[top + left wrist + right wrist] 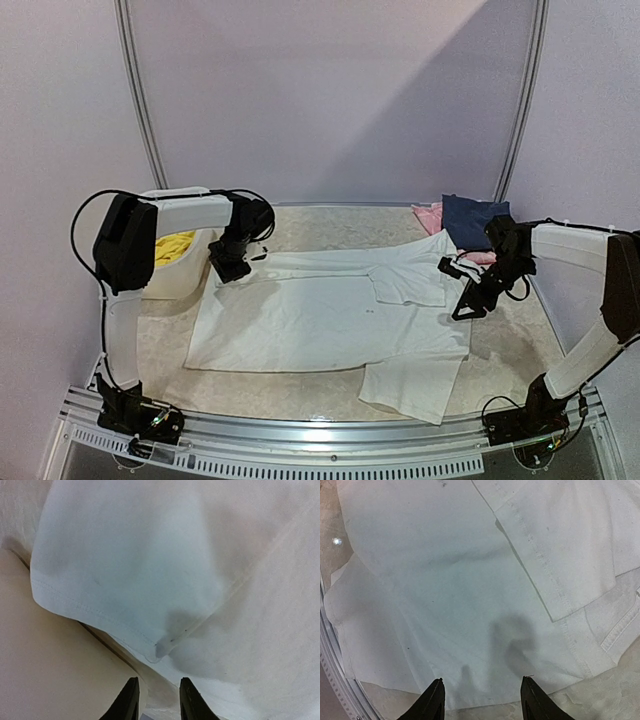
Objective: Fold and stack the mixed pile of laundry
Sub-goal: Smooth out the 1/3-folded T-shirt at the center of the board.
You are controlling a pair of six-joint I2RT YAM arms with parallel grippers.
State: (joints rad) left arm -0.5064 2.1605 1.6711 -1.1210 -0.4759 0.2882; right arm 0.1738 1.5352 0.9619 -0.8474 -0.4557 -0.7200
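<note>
**A:** Top view: the white T-shirt (320,320) lies spread mid-table, with one sleeve (410,285) tucked in at the far right. The yellow shorts (175,245) are in the basket (170,285), far left.

**B:** Well under way, I'd say. The navy and pink pieces are already folded and stacked and the shorts are waiting.

**A:** Left wrist view: the left gripper (159,685) is at a hemmed corner (160,652), jaws slightly apart, nothing visibly pinched.

**B:** And the right wrist view?

**A:** The right gripper (482,685) hovers over the shirt's right edge, jaws wide and empty.

left arm (190,212) extended forward | left claw (159,681) narrowly parted | right arm (570,243) bent inward | right claw (482,679) parted wide
</note>
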